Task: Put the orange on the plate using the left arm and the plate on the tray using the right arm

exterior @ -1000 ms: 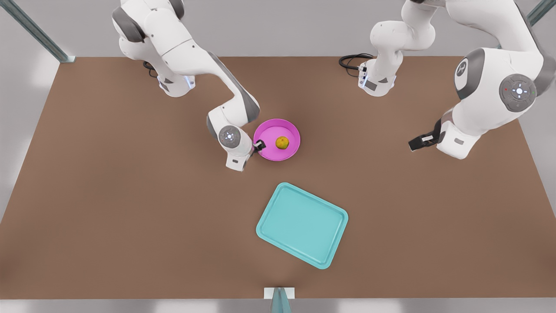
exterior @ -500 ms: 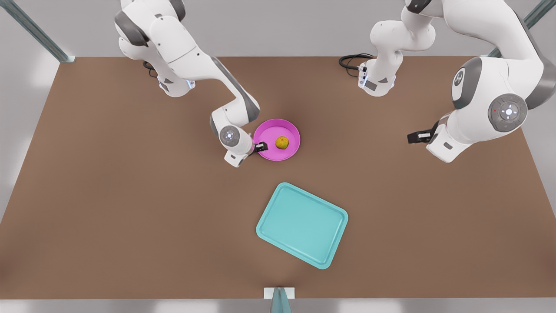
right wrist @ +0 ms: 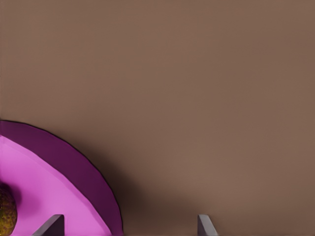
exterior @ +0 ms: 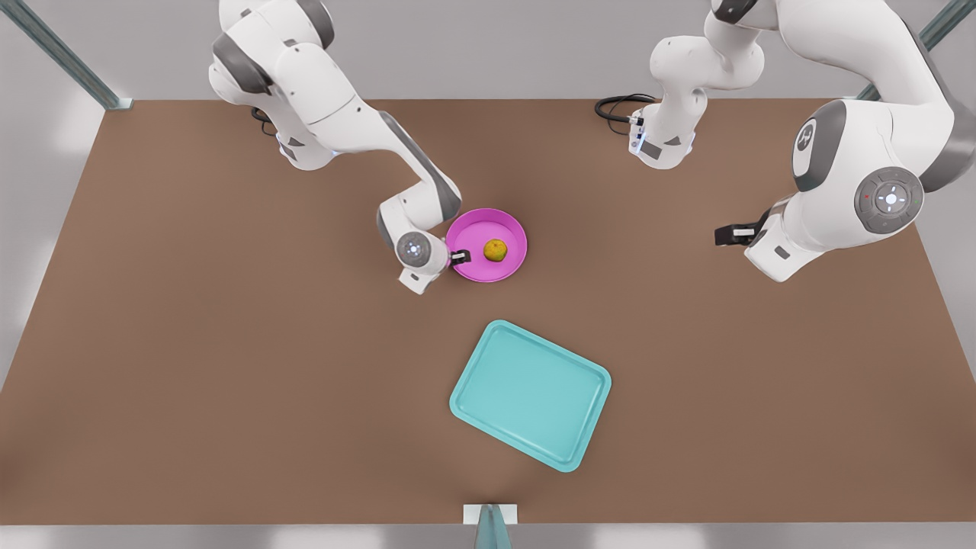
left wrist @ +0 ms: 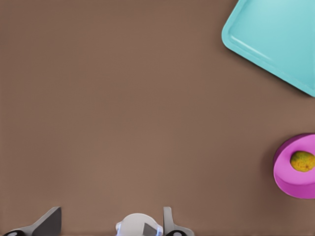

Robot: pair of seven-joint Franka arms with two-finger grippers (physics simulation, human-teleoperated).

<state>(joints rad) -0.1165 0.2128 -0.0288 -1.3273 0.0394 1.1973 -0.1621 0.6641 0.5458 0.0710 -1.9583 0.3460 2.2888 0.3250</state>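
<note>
Half done: small bumpy yellow-orange orange (exterior: 496,249) already resting in the round magenta plate (exterior: 507,226), on the brown desk (exterior: 229,343) near the empty teal rectangular tray (exterior: 531,393). Still to do: moving the plate onto the tray. Right gripper (exterior: 458,257) at the plate's rim on the front view's left, fingers (right wrist: 49,227) spread wide astride the rim, not yet closed on it. Left gripper (exterior: 730,235) well apart, waiting, fingers (left wrist: 49,222) open and empty.

front: high, looking down | wrists: low, facing table (exterior: 191,343) | shared: plate (exterior: 503,267)

Bumpy yellow-orange orange (exterior: 496,249) resting inside round magenta plate (exterior: 507,226) at mid-counter; empty teal tray (exterior: 530,393), turned askew, lies apart nearer the counter's front edge.
</note>
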